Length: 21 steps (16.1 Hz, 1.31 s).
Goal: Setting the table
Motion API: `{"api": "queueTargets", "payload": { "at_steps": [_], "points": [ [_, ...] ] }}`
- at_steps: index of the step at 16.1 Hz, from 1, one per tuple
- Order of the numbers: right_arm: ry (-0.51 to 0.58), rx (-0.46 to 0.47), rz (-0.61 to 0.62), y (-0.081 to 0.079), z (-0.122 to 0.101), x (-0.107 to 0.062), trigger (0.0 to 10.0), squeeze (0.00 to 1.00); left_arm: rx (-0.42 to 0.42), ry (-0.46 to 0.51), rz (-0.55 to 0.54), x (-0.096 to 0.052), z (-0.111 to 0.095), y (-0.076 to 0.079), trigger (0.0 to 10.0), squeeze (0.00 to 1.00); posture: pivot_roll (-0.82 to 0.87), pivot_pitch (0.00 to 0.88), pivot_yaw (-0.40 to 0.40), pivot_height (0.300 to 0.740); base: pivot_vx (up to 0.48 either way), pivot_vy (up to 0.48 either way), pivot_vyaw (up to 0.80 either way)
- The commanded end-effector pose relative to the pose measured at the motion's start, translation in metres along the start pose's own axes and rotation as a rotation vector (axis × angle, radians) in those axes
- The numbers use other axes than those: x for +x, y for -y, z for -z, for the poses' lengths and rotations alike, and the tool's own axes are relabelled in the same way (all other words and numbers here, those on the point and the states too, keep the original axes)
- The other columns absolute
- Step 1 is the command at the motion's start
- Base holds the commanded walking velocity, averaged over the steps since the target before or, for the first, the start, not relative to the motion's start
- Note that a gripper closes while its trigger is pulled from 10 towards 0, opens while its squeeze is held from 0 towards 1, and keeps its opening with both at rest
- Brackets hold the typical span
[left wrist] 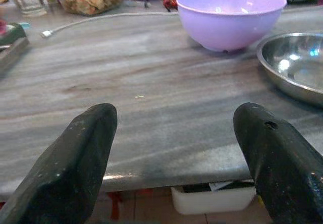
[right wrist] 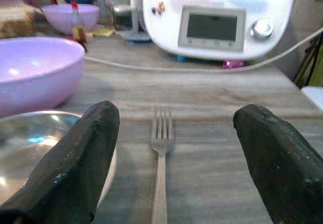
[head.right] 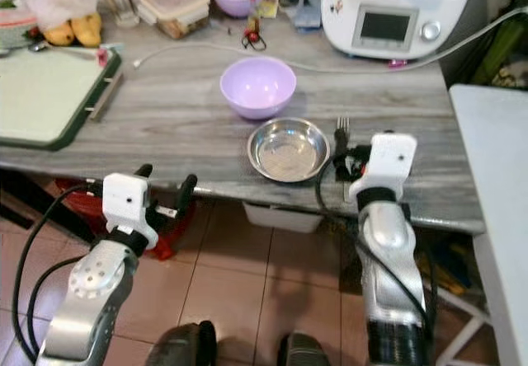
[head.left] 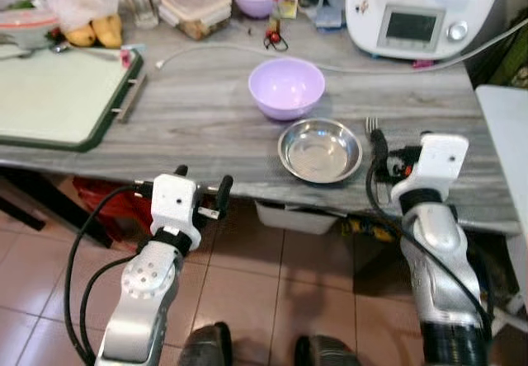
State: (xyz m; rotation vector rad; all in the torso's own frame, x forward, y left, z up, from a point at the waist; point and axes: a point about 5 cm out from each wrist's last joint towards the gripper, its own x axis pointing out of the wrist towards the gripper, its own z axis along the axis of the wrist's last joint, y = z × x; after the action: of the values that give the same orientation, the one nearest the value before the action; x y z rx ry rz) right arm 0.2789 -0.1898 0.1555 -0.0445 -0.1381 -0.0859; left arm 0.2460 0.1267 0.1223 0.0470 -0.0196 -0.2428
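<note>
Right gripper point(right wrist: 169, 153), released, straddles the fork point(right wrist: 160, 168) beside the steel bowl point(head.left: 320, 150). Your next step appears to be backing away from this cutlery; left gripper point(left wrist: 174, 158) hangs released below.

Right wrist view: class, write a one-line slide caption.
Open right claw over a silver metal fork lying beside a round steel dish on the grey wood-grain table.

Home kitchen; food processor point(head.left: 422, 7); bowls point(head.left: 286, 87); bananas point(head.left: 96, 30); tiled floor point(head.left: 247, 292)
</note>
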Motion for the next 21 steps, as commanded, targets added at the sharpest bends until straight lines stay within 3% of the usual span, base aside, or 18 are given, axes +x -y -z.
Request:
{"api": "queueTargets", "payload": {
  "at_steps": [1,5,18,21],
  "points": [
    [0.011,-0.002,-0.026,-0.006,-0.003,-0.007,10.0,0.00,0.005,0.009,-0.016,0.002,0.000,-0.004,10.0,0.00,0.03,0.017,0.009,0.740,0.000,0.000,0.00],
    [0.016,0.007,-0.063,-0.017,-0.003,-0.005,10.0,0.00,0.013,0.027,-0.018,0.009,-0.001,-0.006,10.0,0.00,0.03,0.000,0.010,0.740,-0.121,0.000,0.00],
    [-0.006,0.025,-0.067,-0.020,0.000,-0.003,10.0,0.00,0.012,0.041,-0.011,0.013,-0.001,-0.004,10.0,0.00,0.03,0.000,0.012,0.740,-0.251,0.000,0.00],
    [-0.010,0.026,-0.057,-0.017,0.000,-0.001,10.0,0.00,0.010,0.043,-0.010,0.013,0.000,-0.004,10.0,0.00,0.03,0.000,0.012,0.740,0.000,0.000,0.00]
  ]
}}
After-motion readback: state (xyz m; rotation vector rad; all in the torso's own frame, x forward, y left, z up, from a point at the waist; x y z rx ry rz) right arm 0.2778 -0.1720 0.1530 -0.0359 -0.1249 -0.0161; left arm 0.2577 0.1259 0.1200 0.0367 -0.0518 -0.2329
